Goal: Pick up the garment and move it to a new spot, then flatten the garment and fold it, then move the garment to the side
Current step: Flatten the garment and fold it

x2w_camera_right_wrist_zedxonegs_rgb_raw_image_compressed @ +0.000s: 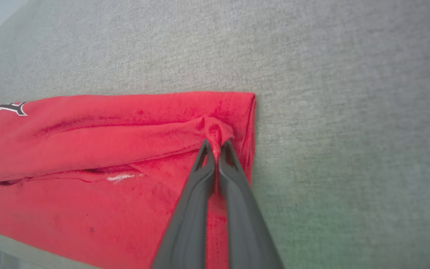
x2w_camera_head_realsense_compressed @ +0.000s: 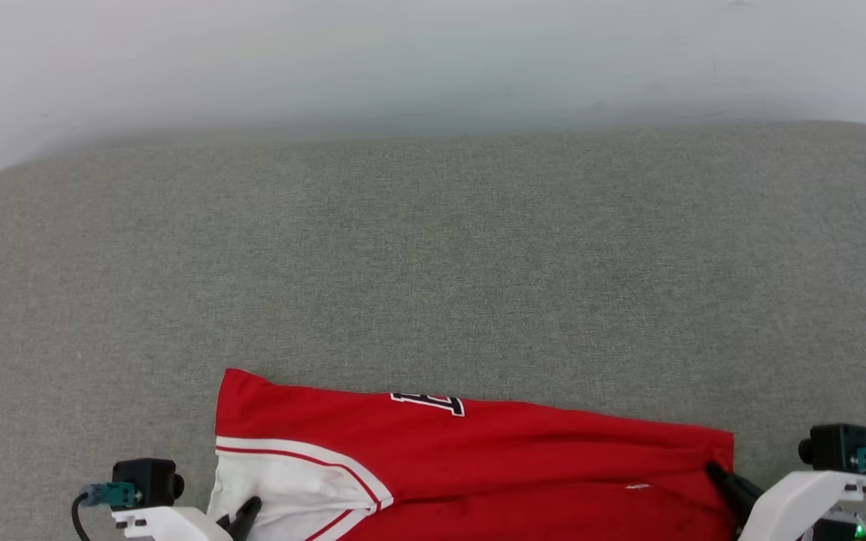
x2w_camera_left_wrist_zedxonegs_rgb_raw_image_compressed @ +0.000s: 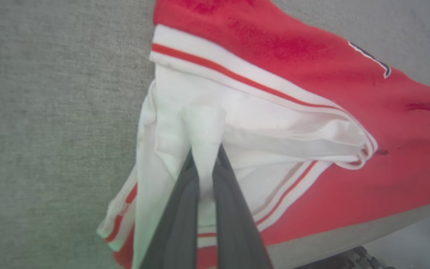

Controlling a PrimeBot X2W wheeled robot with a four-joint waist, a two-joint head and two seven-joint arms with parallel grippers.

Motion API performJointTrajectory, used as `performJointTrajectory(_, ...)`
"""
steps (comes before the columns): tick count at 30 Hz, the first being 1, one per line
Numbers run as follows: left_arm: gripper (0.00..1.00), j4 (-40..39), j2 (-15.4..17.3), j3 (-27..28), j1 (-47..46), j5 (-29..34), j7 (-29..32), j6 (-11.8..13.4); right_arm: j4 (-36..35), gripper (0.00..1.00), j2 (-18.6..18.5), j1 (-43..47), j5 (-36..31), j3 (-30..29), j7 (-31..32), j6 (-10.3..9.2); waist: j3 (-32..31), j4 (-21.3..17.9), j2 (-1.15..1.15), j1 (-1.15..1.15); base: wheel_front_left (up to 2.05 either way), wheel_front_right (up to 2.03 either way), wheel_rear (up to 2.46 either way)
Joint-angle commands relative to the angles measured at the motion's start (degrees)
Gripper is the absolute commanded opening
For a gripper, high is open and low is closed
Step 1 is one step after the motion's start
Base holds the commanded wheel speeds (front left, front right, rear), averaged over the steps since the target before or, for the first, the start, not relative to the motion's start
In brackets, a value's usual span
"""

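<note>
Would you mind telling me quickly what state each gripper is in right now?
Left gripper: closed, pinching the garment at its white sleeve.
Right gripper: closed, pinching a fold of the garment's red fabric near its edge.

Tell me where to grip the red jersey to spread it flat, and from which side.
Grip the jersey at its two ends, coming from the near side: the white sleeve and the red hem corner, where raised folds give pinchable fabric. The left gripper and right gripper are shut there.
</note>
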Motion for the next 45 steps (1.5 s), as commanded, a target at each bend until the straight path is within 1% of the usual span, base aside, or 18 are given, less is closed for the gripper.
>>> performJointTrajectory(1, 0.0, 1.4, -1.0, -0.1, -0.2, -0.6, -0.7, -0.6, 0.8, 0.08, 0.7, 1.0, 0.1, -0.3, -0.9, -0.06, 0.0, 0.1, 0.0, 0.01, 0.0, 0.0, 0.0)
performJointTrajectory(2, 0.0, 2.5, -1.4, -0.2, -0.9, -0.5, -1.1, -1.1, 1.2, 0.33, 1.3, 1.2, 0.4, -0.1, -1.3, -0.05, -0.1, 0.2, 0.0, 0.01, 0.0, 0.0, 0.0)
performJointTrajectory(3, 0.0, 3.6, -1.9, -0.4, -1.2, -0.8, -1.2, -1.5, 1.7, 0.67, 1.7, 1.6, 0.6, 0.1, -1.5, -0.05, -0.2, 0.1, 0.0, 0.01, 0.0, 0.0, 0.0)
performJointTrajectory(4, 0.23, 4.5, -2.5, -0.4, -1.4, -1.2, -1.6, -1.7, 2.0, 1.0, 2.0, 2.0, 0.7, 0.2, -1.8, -0.05, -0.3, 0.1, 0.0, 0.01, 0.0, 0.0, 0.0)
performJointTrajectory(5, 0.55, 5.5, -2.9, -0.2, -1.7, -1.3, -2.0, -1.8, 2.1, 1.0, 2.3, 2.1, 0.8, 0.2, -2.2, -0.05, -0.4, 0.0, 0.0, 0.01, 0.0, 0.0, 0.0)
performJointTrajectory(6, 1.0, 6.3, -3.3, -0.2, -1.9, -1.3, -2.3, -2.0, 2.3, 1.0, 2.4, 2.3, 0.8, 0.4, -2.6, -0.05, -0.5, 0.0, 0.0, 0.01, 0.0, 0.0, 0.0)
performJointTrajectory(10, 1.0, 7.9, -3.5, 0.0, -3.2, -0.2, -4.2, -2.2, 1.0, 1.0, 2.0, 2.8, 1.0, -0.1, -4.1, -0.06, -1.1, -0.5, 0.0, 0.01, 0.0, 0.0, 0.0)
performJointTrajectory(13, 1.0, 7.3, -3.2, 0.5, -4.0, 0.9, -6.4, -2.1, -1.6, 1.0, 1.2, 3.1, 1.0, -0.7, -4.3, -0.05, -1.7, -0.9, 0.0, 0.01, 0.0, 0.0, 0.0)
performJointTrajectory(16, 1.0, 5.3, -3.1, 0.8, -4.5, 2.8, -8.9, -0.9, -5.1, 1.0, 0.3, 3.9, 0.9, -1.9, -3.1, -0.05, -2.3, -1.1, 0.0, 0.01, 0.0, 0.0, 0.0)
performJointTrajectory(20, 1.0, 2.2, -2.8, 1.8, -5.0, 5.6, -12.8, 1.3, -10.4, 1.0, -0.3, 5.2, -0.4, -5.8, 1.4, -0.05, -2.7, -1.3, 0.0, 0.01, 0.0, 0.0, 0.0)
performJointTrajectory(23, 1.0, 0.2, -2.6, 2.3, -5.3, 8.6, -16.6, 2.8, -13.1, 1.0, -0.9, 5.7, -1.2, -8.4, 6.5, -0.05, -2.4, -1.1, 0.0, 0.01, 0.0, 0.0, 0.0)
performJointTrajectory(25, 1.0, -1.0, -2.8, 2.3, -5.9, 10.4, -19.1, 3.7, -14.6, 1.0, -1.5, 5.6, -1.8, -9.2, 9.4, -0.05, -1.9, -0.7, 0.0, 0.01, 0.0, 0.0, 0.0)
performJointTrajectory(26, 1.0, -1.0, -2.8, 2.3, -5.9, 10.4, -19.1, 3.7, -14.6, 1.0, -1.5, 5.6, -1.8, -9.2, 9.4, -0.05, -1.9, -0.7, 0.0, 0.01, 0.0, 0.0, 0.0)
performJointTrajectory(29, 1.0, -2.8, -3.3, 2.2, -6.5, 13.3, -23.0, 4.8, -15.7, 1.0, -1.8, 5.8, -2.5, -9.3, 12.9, -0.05, -1.1, 0.2, 0.0, 0.01, 0.0, 0.0, 0.0)
performJointTrajectory(33, 1.0, -5.4, -4.2, 2.6, -7.4, 16.8, -26.5, 6.4, -14.9, 1.0, -0.9, 5.7, -3.1, -8.4, 15.0, -0.05, 0.1, 1.5, 0.0, 0.01, 0.0, 0.0, 0.0)
performJointTrajectory(37, 1.0, -8.2, -5.5, 3.0, -7.7, 20.3, -27.9, 7.6, -12.1, 1.0, 0.3, 5.2, -2.5, -7.2, 15.0, -0.05, 1.4, 3.2, 0.0, 0.01, 0.0, 0.0, 0.0)
performJointTrajectory(42, 1.0, -10.8, -7.1, 4.1, -6.9, 23.1, -28.2, 7.9, -7.7, 1.0, 1.0, 3.9, -1.8, -5.7, 14.7, -0.05, 3.1, 4.6, 0.0, 0.01, 0.0, 0.0, 0.0)
performJointTrajectory(45, 1.0, -11.5, -7.7, 4.8, -6.3, 24.1, -28.3, 7.6, -4.8, 1.0, 1.0, 3.2, -1.2, -4.3, 15.1, -0.05, 3.7, 4.8, 0.0, 0.01, 0.0, 0.0, 0.0)
